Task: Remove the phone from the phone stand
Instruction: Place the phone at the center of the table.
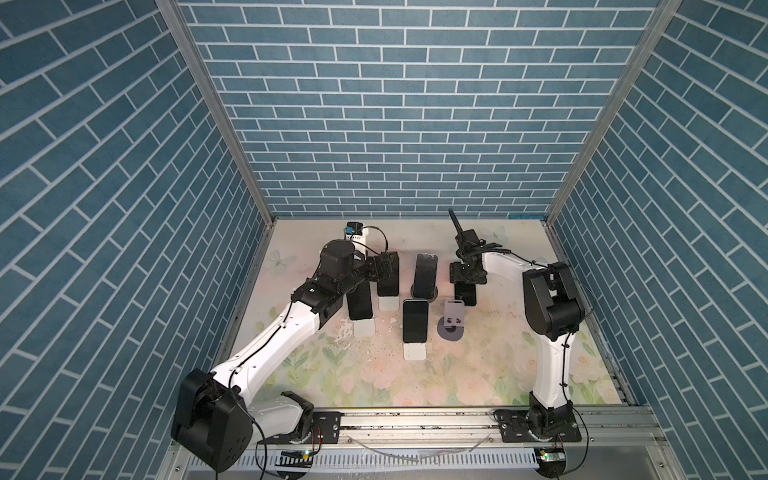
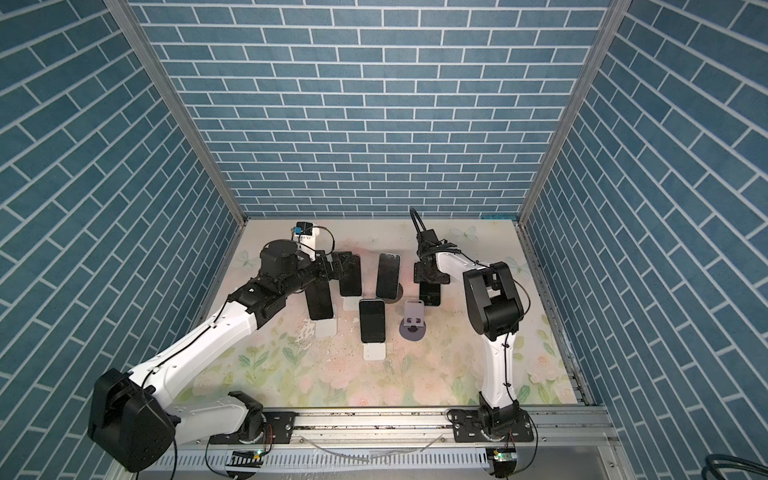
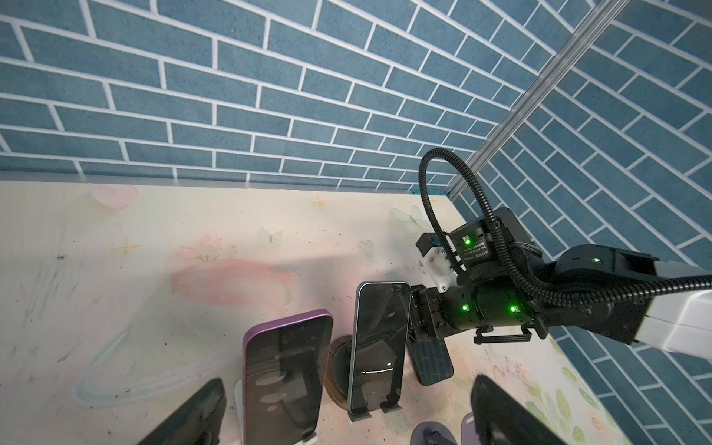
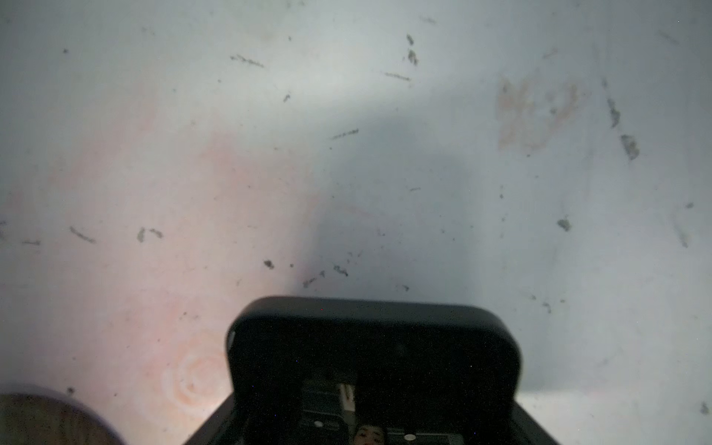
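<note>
Right, table (image 1: 478, 374): a floral surface between blue brick walls; I read it from the near edge toward the far one.
nearest phone (image 1: 415, 326): leaning on a white stand (image 1: 414, 352) about the middle of the table, dark screen up.
purple stand (image 1: 453, 320): empty, just right of the nearest phone, with its round base on the table and its back plate tilted.
left-side phone (image 1: 360, 303): propped on a white base (image 1: 365, 329), partly under my left arm.
task phone (image 1: 466, 297): off the purple stand, just beyond it toward the far edge. In the right wrist view its dark end (image 4: 370, 346) fills the lower frame over scuffed table. I cannot tell whether it rests on the table.
right gripper (image 1: 465, 284): pointing down at the far end of the task phone. I cannot tell whether it grips the phone or stands clear of it.
round-base phone (image 1: 424, 276): upright on a brown disc stand (image 3: 335, 370), between my two grippers.
purple phone (image 3: 287, 377): on a white plate (image 1: 390, 303), left of the round-base phone. In the left wrist view it shows between my left fingers (image 3: 200, 408).
left gripper (image 1: 384, 269): spread wide, holding nothing, near the purple phone.
</note>
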Robot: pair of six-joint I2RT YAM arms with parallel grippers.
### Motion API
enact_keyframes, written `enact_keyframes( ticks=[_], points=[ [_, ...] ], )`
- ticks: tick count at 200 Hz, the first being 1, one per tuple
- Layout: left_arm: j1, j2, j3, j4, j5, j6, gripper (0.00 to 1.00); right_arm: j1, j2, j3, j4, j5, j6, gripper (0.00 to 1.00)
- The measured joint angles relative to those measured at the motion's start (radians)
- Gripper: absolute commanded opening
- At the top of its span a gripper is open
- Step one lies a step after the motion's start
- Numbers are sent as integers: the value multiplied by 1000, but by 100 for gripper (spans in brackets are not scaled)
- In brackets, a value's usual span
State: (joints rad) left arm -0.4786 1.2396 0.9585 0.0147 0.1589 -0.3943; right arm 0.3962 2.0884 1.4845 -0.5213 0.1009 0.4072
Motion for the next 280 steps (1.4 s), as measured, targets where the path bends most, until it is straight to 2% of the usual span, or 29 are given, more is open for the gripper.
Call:
enact_keyframes(
  ticks=[136, 229, 280],
  points=[
    [0, -6, -22, 6, 0, 2, 100, 0, -14, 13, -38, 5, 0, 79],
    [0, -46, -40, -21, -10, 17, 100, 16, -306, -34, -63, 30, 9, 79],
    [0, -53, -41, -39, -21, 24, 100, 135, -396, -97, -128, 72, 25, 79]
  ],
)
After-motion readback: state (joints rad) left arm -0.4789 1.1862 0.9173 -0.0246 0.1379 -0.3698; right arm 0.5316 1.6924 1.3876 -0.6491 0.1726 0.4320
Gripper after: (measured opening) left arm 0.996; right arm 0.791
